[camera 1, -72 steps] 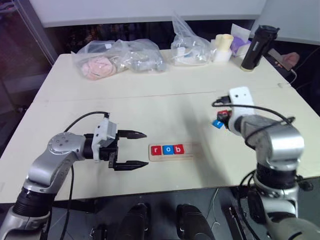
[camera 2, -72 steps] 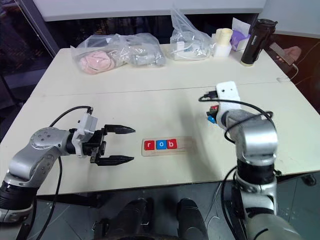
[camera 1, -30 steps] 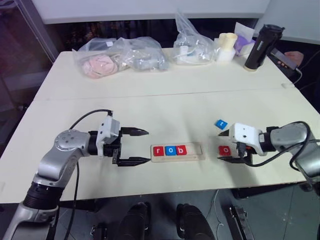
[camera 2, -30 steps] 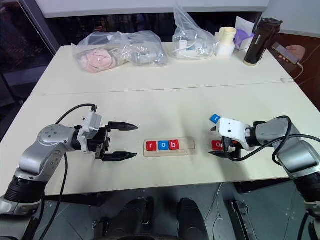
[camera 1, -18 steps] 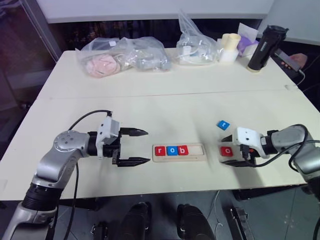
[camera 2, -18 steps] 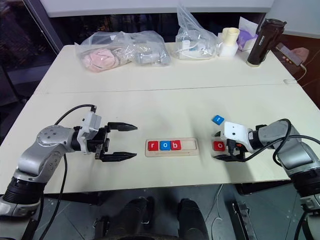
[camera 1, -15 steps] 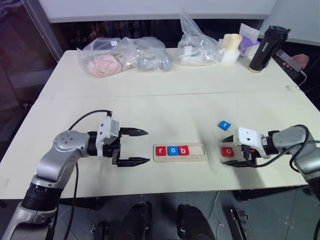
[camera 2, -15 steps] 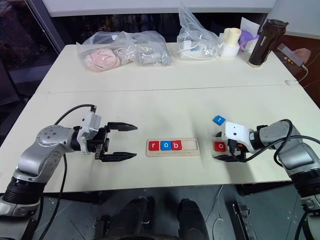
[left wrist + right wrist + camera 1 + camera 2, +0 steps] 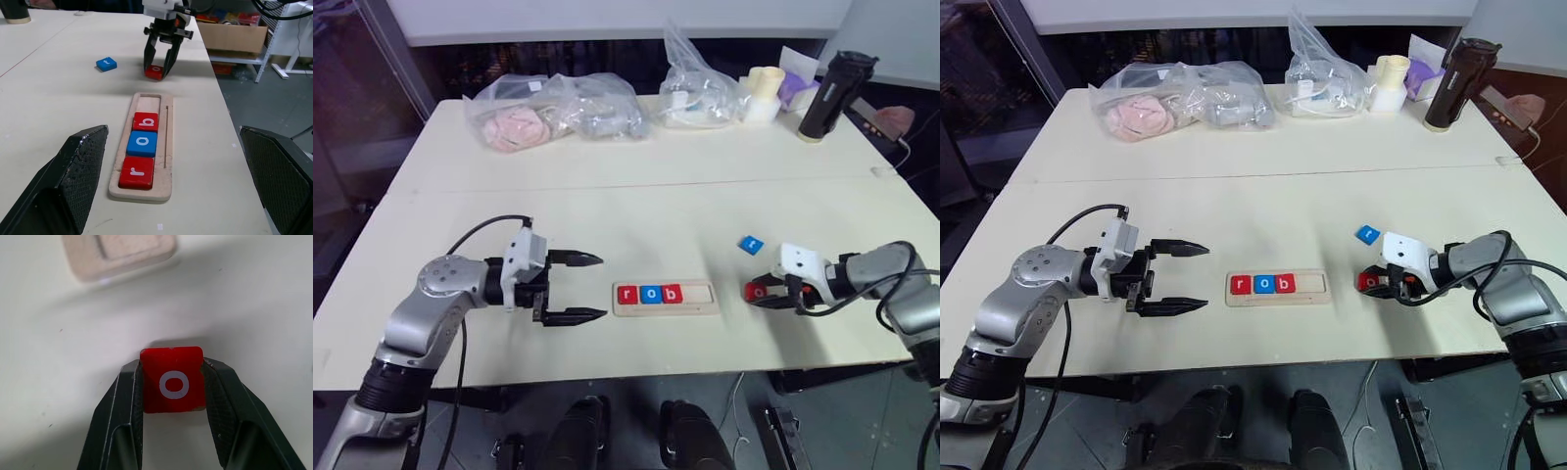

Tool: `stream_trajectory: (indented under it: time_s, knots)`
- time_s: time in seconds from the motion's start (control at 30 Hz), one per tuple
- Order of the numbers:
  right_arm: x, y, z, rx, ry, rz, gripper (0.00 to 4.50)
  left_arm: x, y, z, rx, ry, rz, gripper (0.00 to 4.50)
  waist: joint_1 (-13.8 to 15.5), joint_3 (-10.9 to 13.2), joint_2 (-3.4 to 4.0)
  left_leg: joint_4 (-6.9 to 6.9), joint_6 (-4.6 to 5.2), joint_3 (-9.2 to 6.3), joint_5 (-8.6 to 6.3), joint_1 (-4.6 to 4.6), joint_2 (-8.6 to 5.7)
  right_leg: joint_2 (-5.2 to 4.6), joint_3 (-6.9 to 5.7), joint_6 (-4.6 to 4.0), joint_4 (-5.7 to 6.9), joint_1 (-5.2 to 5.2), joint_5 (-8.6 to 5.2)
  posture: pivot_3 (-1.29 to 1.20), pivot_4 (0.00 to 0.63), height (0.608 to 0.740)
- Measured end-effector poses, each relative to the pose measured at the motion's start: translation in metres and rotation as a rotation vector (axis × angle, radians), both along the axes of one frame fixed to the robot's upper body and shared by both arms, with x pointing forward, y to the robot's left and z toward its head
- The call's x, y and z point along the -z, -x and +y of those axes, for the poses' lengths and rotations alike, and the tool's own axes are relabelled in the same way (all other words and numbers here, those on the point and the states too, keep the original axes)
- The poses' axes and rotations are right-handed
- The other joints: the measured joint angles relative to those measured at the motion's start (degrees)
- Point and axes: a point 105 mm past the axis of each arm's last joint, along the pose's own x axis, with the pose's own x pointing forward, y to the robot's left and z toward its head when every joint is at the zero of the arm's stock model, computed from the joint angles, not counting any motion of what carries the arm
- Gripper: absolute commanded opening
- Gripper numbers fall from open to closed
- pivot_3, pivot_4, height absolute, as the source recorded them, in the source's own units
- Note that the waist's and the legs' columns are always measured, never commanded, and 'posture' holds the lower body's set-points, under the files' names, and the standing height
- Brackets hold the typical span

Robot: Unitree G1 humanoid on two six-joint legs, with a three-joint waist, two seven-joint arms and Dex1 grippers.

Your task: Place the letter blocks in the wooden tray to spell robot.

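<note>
A broad cream-coloured table (image 9: pixel 607 196) carries a long narrow pale-wood tray (image 9: pixel 666 297) near its front edge, the landmark for everything else. Three letter blocks sit in the tray's recess: a red "r" tile (image 9: pixel 626 294), a blue "o" tile (image 9: pixel 649 294) and a red "b" tile (image 9: pixel 672 293), side by side from the tray's left end, with the right-hand part of the recess bare.

To the left of the tray, the left gripper (image 9: pixel 576 287) hangs well above the table with its two black fingers spread wide, pointing at the tray's left end and holding nothing.

To the right of the tray, the right gripper (image 9: pixel 172 382) has its two black fingers pressed against opposite sides of a small red square tile marked "o" (image 9: pixel 171 379), which is pinched between them at the table surface. A small blue square tile with a white letter (image 9: pixel 751 244) lies loose on the table, beyond the tray's right end and near the right gripper.
</note>
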Motion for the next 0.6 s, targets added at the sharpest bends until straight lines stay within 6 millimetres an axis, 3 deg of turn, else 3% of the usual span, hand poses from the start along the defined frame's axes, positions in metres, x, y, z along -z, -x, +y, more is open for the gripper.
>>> stream_trajectory:
  time_s: [0.2, 0.37, 0.6]
  knots:
    - [-0.029, 0.001, 0.049, -0.148, -0.057, -0.068, 1.14, 0.000, 0.000, 0.000, 0.000, 0.000, 0.000, 4.50, 0.2, 0.0, 0.01, 0.01, -0.02, -0.01, 0.01, -0.01, 0.01, 0.02, 0.00, 0.00, 0.06, -0.02, 0.00, 0.00, 0.150, 0.738]
    - [-0.012, 0.006, 0.076, -0.217, -0.073, -0.021, 1.14, 0.000, 0.000, 0.001, -0.004, -0.004, 0.002, 4.50, 0.2, 0.0, 0.00, 0.04, -0.02, 0.00, 0.01, -0.03, -0.03, -0.02, 0.01, 0.00, 0.02, 0.00, 0.00, 0.00, 0.150, 0.738]
    - [-0.004, 0.006, 0.084, -0.231, -0.070, -0.013, 1.14, -0.002, 0.000, 0.000, -0.009, -0.006, -0.003, 4.50, 0.1, 0.0, 0.00, 0.03, -0.02, -0.01, 0.02, -0.03, -0.02, 0.00, 0.01, 0.00, 0.08, -0.04, 0.00, 0.00, 0.150, 0.738]
